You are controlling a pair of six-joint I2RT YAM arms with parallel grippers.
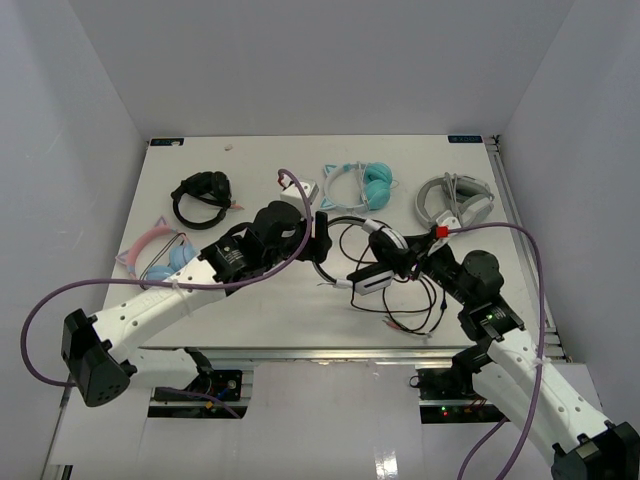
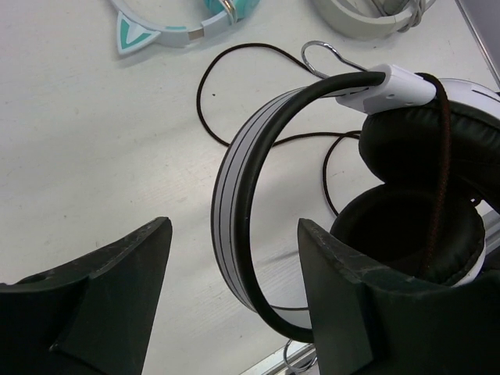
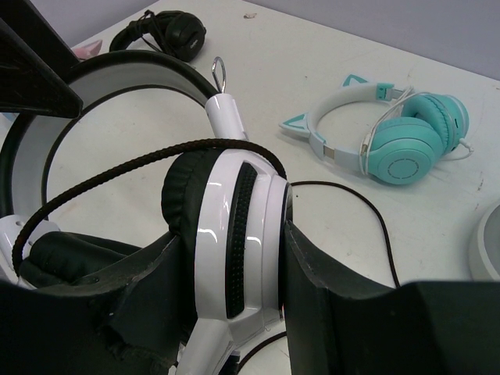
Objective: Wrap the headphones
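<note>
White table (image 1: 250, 300), centre of the top view: the right gripper (image 3: 234, 262) pinches one ear cup (image 3: 234, 211) of the headphones (image 1: 385, 237). The left gripper (image 2: 233, 234) is spread, the headband (image 2: 225, 187) between its fingers. The cable (image 2: 199, 87) loops loose just beyond.

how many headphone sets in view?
5: small black headphones back left; pink-and-blue cat-ear headphones left edge; teal cat-ear headphones back centre; grey-and-white headphones back right; white black-trimmed headphones centre. Others may be hidden.
</note>
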